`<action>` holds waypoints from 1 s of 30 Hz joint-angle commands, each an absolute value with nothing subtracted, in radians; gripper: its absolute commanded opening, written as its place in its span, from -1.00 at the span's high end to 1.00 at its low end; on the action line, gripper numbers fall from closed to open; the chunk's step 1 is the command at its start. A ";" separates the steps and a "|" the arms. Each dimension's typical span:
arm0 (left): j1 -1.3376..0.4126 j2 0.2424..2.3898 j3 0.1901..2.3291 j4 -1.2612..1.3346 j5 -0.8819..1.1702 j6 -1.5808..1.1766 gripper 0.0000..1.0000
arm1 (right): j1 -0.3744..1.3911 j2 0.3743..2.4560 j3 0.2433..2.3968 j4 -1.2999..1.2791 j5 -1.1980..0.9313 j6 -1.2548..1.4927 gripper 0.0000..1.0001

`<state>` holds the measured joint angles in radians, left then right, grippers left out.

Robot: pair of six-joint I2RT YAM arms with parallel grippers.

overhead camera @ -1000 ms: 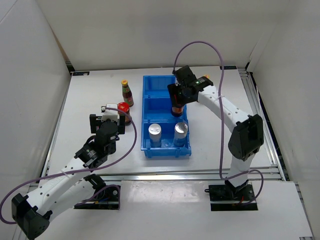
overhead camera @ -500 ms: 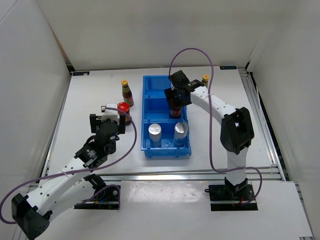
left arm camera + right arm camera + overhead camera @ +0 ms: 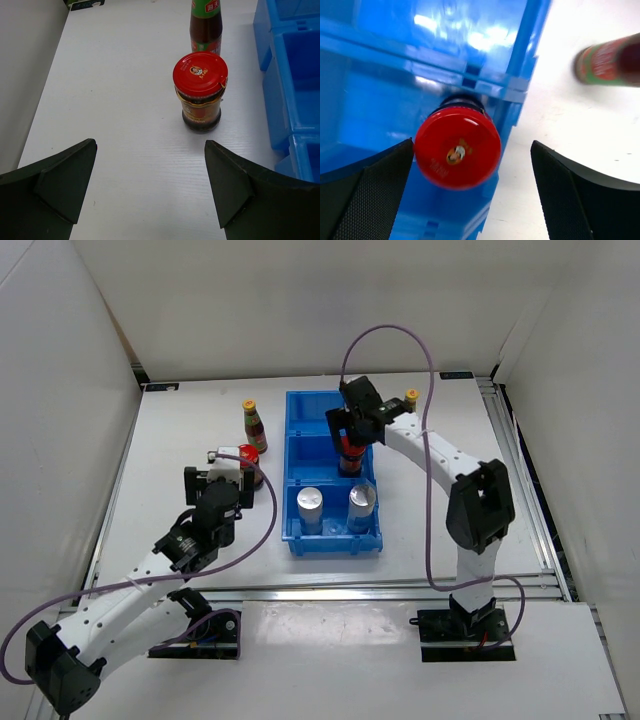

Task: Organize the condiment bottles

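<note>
Tabletop (image 3: 165,455) white, surrounding walls (image 3: 300,310) white

**A robot test cell in a laboratory, as I see it from my remote desk**

I look into a box of plain white panels (image 3: 300,300) around a white table (image 3: 190,430) with aluminium rails (image 3: 535,500) along its edges. The left arm (image 3: 120,595) and the right arm (image 3: 440,455) are bolted at the near edge, and purple cables (image 3: 385,327) loop over them. A blue plastic bin (image 3: 335,543) and some condiment bottles (image 3: 200,90) stand on the bare top.
</note>
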<state>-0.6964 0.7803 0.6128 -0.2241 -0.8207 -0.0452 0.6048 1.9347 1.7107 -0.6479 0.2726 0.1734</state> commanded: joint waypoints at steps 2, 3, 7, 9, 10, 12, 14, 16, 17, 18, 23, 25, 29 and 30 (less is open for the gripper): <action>-0.693 0.798 0.604 -0.209 -0.813 -0.054 -0.99 | 0.609 1.711 1.789 -0.603 0.394 0.227 -1.00; -0.693 0.798 0.604 -0.209 -0.798 -0.054 -0.99 | 0.609 1.675 1.743 -0.589 0.463 0.263 -1.00; -0.657 0.836 0.667 -0.248 -0.625 -0.083 -0.99 | 0.532 1.504 1.596 -0.583 0.503 0.455 -1.00; -0.600 0.871 0.710 -0.276 -0.546 -0.119 -0.99 | 0.522 1.392 1.510 -0.583 0.561 0.555 -1.00; -0.585 0.880 0.747 -0.276 -0.501 -0.145 -0.99 | 0.511 1.317 1.420 -0.559 0.580 0.633 -0.45; -0.560 0.903 0.773 -0.261 -0.500 -0.172 -0.99 | 0.511 1.243 1.341 -0.558 0.655 0.711 0.42; -0.522 0.919 0.792 -0.241 -0.467 -0.181 -0.99 | 0.511 1.143 1.252 -0.531 0.681 0.718 0.84; -0.522 0.956 0.813 -0.201 -0.445 -0.132 -0.99 | 0.511 1.062 1.207 -0.531 0.715 0.718 0.84; -0.522 0.972 0.822 -0.201 -0.436 -0.117 -0.99 | 0.511 1.039 1.168 -0.505 0.724 0.684 0.19; -0.509 0.992 0.836 -0.201 -0.420 -0.117 -0.99 | 0.502 1.019 1.149 -0.493 0.741 0.669 -0.48; -0.431 1.123 0.890 -0.178 -0.255 -0.147 -0.99 | 0.457 0.992 1.114 -0.435 0.686 0.581 1.00; -0.393 1.182 0.917 -0.205 -0.245 -0.175 -0.99 | 0.457 1.002 1.114 -0.425 0.672 0.581 1.00; -0.348 1.232 0.937 -0.193 -0.166 -0.195 -0.99 | 0.422 1.026 1.114 -0.405 0.591 0.563 -1.00; -0.348 1.247 0.937 -0.184 -0.166 -0.195 -0.99 | 0.407 1.026 1.114 -0.396 0.566 0.551 -1.00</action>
